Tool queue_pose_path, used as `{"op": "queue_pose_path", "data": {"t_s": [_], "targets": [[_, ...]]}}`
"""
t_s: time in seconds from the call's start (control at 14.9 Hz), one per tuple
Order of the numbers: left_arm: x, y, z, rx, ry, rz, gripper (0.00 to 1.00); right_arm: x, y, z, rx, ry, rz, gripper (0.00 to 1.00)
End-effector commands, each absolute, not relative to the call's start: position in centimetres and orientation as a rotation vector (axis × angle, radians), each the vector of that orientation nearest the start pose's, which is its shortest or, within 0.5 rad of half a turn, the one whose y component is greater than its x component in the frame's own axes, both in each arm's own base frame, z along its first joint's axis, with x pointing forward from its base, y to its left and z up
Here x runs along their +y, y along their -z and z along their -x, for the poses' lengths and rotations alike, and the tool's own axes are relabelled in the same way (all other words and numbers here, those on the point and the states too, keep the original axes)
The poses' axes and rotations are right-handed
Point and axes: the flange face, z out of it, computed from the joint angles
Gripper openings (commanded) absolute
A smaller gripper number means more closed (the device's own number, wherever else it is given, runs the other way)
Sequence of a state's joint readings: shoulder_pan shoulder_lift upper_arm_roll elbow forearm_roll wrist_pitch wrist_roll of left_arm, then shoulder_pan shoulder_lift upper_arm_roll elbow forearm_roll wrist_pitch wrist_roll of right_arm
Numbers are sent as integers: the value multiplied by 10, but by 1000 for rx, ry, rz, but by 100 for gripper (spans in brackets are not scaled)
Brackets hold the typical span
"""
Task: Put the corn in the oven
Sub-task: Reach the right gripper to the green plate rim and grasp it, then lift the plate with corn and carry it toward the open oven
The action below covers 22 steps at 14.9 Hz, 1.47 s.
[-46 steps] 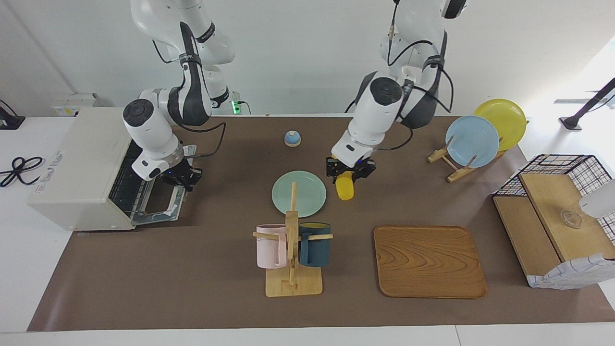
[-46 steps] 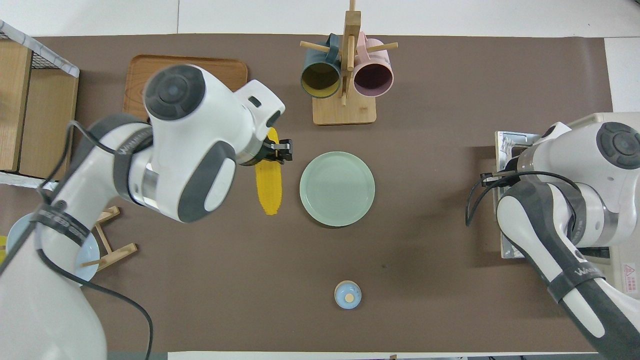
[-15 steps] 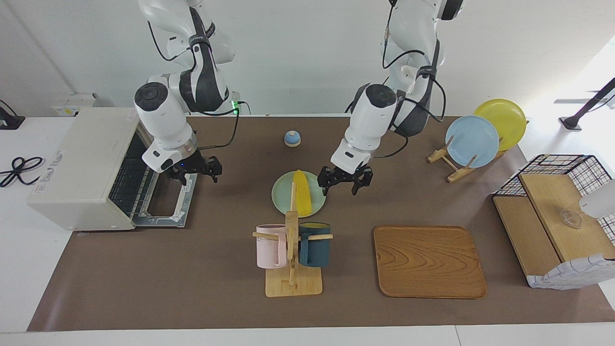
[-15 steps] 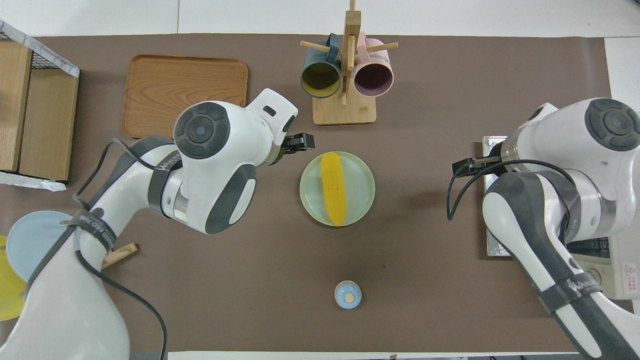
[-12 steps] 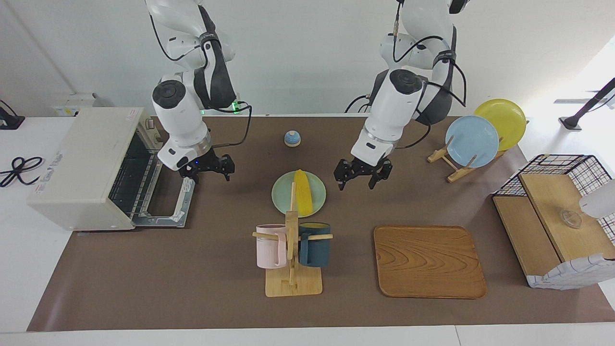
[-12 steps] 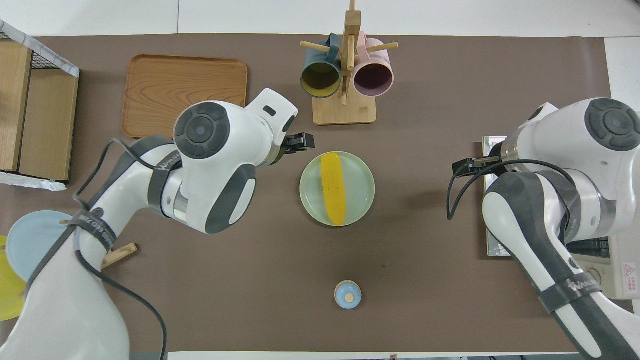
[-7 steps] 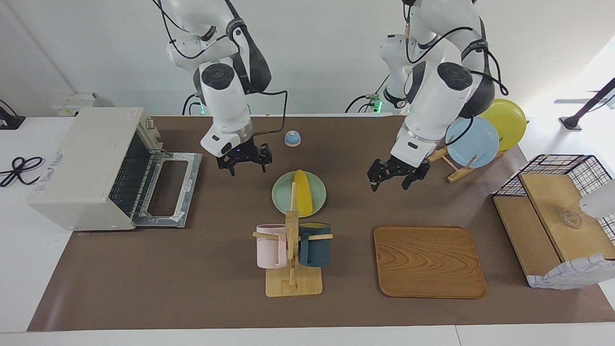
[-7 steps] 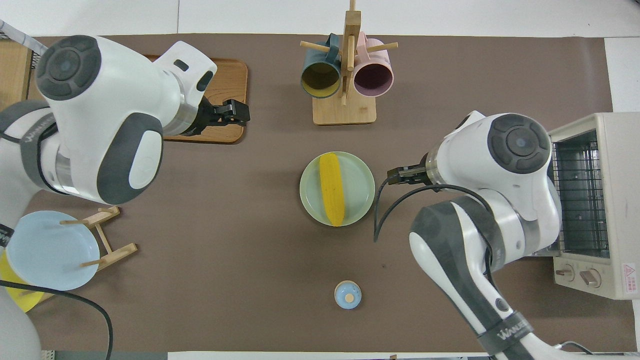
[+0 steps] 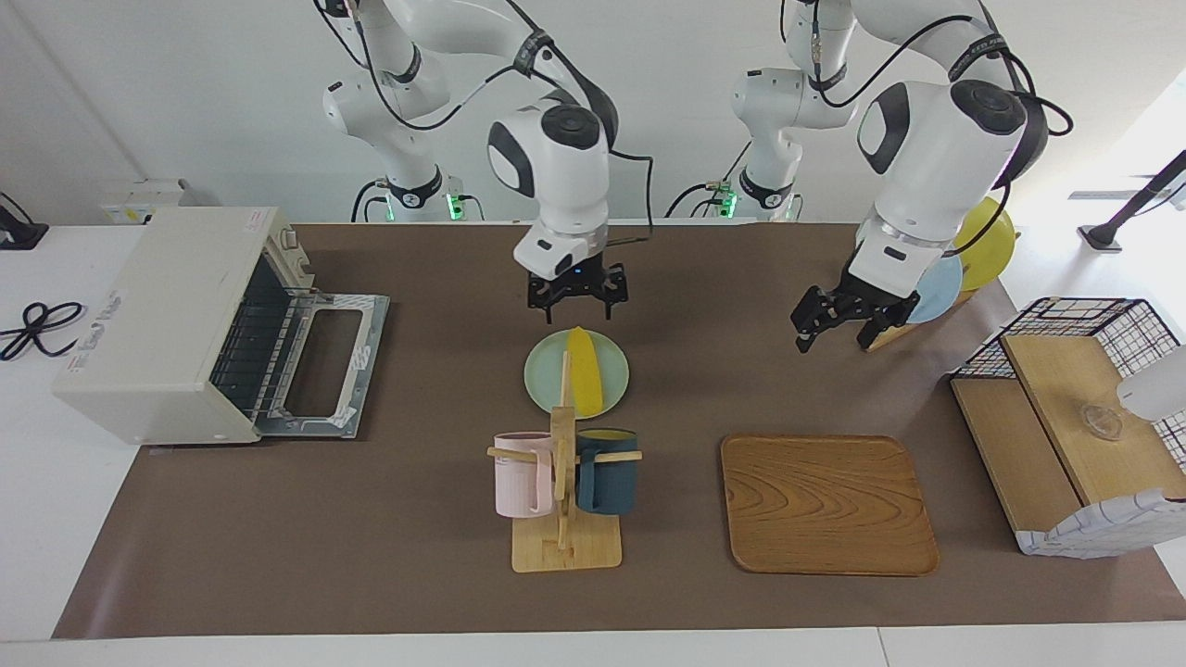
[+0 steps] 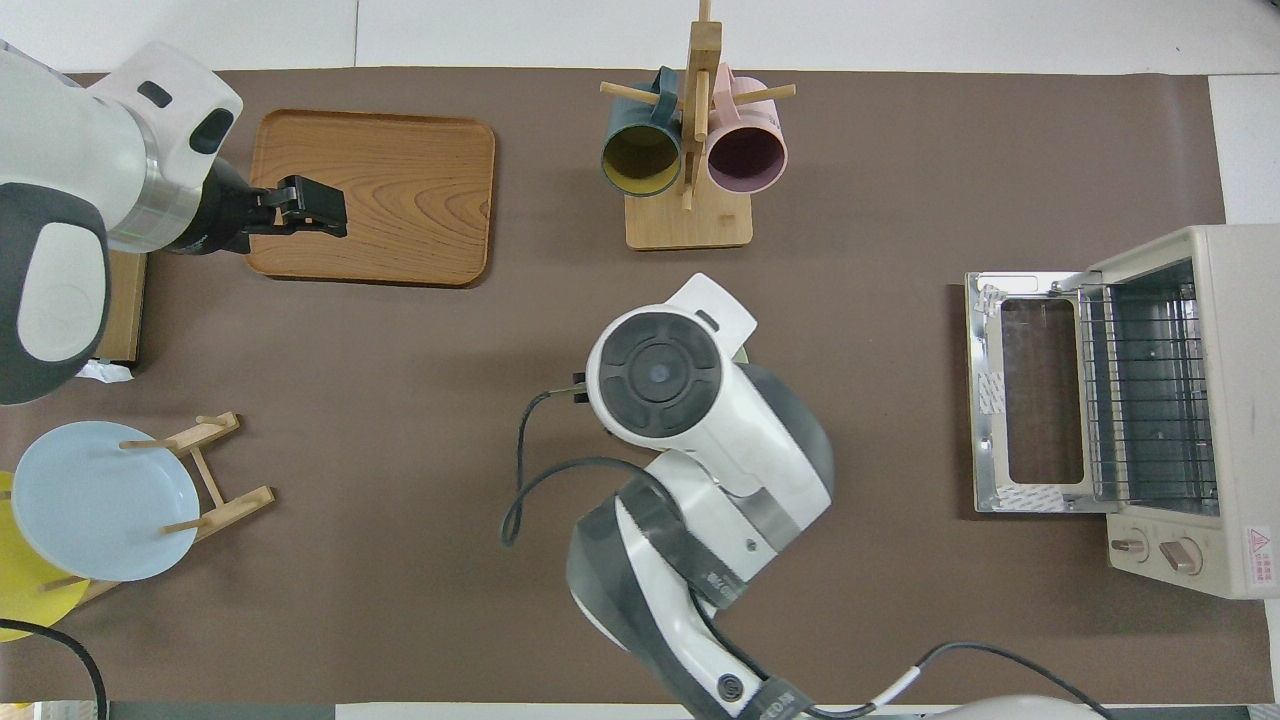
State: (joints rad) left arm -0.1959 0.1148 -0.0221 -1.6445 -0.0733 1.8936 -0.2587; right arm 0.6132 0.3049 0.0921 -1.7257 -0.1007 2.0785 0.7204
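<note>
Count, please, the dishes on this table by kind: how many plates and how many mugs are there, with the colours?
Plates: 3 (green plate under the corn; blue plate and yellow plate on a wooden stand).
Mugs: 2 (pink mug and dark blue mug hanging on the mug rack).
Total: 5 dishes.

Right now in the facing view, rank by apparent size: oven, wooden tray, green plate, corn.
1. oven, largest, with its door dropped open.
2. wooden tray.
3. green plate.
4. corn, smallest; it lies on the plate, partly hidden by the mug rack, so its full length is unsure.
</note>
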Motion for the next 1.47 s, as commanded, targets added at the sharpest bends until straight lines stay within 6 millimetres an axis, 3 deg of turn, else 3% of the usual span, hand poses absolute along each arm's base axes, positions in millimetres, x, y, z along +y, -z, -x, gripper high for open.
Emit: {"op": "queue_pose_path", "data": {"t_s": [0.0,0.13,0.4,0.6,0.94,1.07,1.34,1.4], "targets": [[-123,-568,-584,-80,155,3187,100,452,-358,-514,-44,169,3188,100],[-117,-576,-576,-75,125,3157,100,453,-327,-508,-104,215,3187,100],[-103,-588,-565,-102,90,3142,100,448,-319,-509,-105,234,3165,97],[-102,-601,-553,-97,74,3140,100,446,-305,-496,-130,228,3159,70],[-83,-602,-552,-81,45,3136,100,446,-302,-490,-142,215,3168,26],[-77,-601,-552,-45,40,3135,100,444,-302,-490,-139,203,3179,0],[-75,-598,-549,11,-5,3130,100,440,-310,-497,-179,199,3224,0],[-75,-599,-548,11,-5,3132,100,440,-322,-503,-223,217,3261,0]]}}
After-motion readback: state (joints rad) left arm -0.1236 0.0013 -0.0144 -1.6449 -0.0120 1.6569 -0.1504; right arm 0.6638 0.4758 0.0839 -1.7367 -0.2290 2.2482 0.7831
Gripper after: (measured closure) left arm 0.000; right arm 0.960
